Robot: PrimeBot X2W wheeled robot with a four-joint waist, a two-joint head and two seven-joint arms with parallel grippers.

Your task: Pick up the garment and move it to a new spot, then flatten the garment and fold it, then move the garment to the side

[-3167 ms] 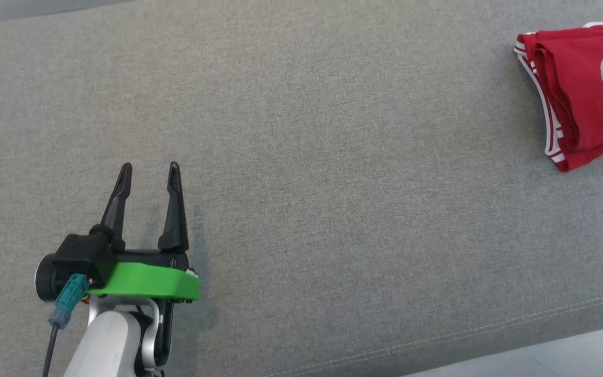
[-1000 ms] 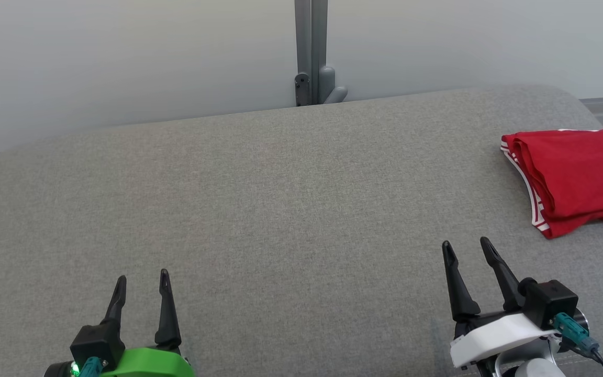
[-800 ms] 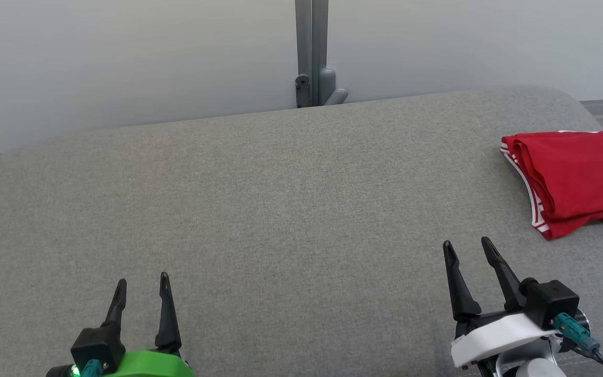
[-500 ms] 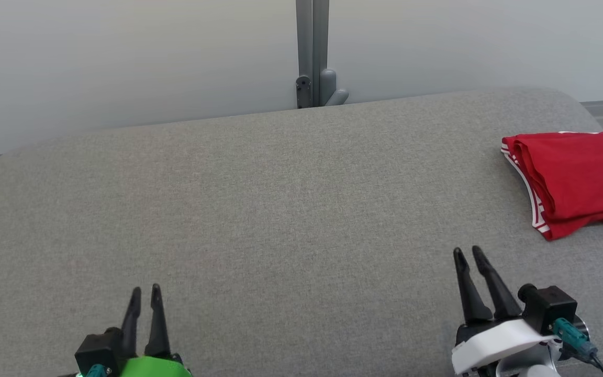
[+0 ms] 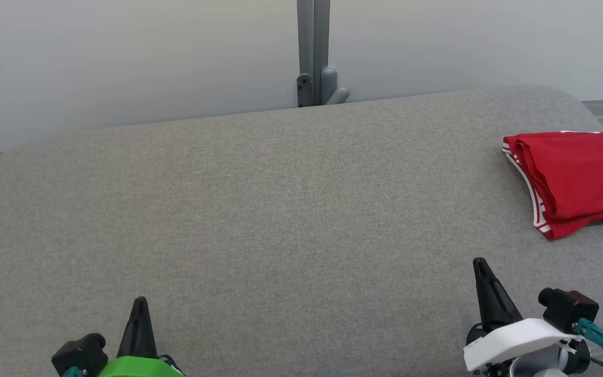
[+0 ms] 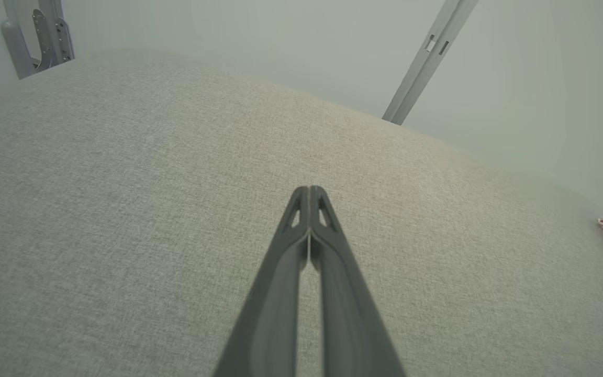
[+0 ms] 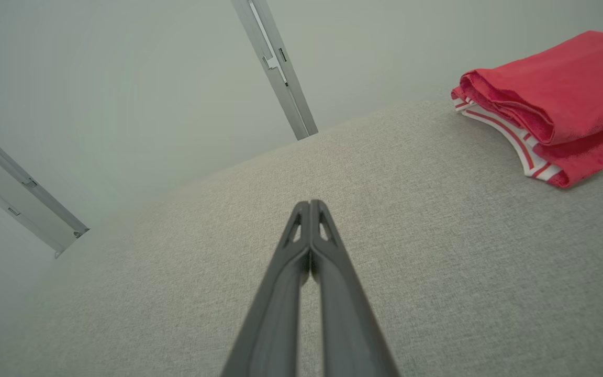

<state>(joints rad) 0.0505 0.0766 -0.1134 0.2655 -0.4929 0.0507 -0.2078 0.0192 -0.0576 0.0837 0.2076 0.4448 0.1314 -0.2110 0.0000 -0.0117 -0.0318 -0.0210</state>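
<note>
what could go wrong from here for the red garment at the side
The folded red garment with white-striped trim lies near the right end of the grey fabric surface and runs out of the head view, so it may slip off. Its loose, bulging layers may unfold. The shut right gripper is close; a swing could snag it.

A broad grey fabric-covered surface [image 5: 280, 209], rounded at its 2 far corners, carries 1 thing: a folded red garment [image 5: 579, 180] lying flat on it near the far right corner. The garment rests in stacked layers with its rolled fold and white-striped trim turned toward the surface's middle, and its right side runs past the edge of the head view.
</note>
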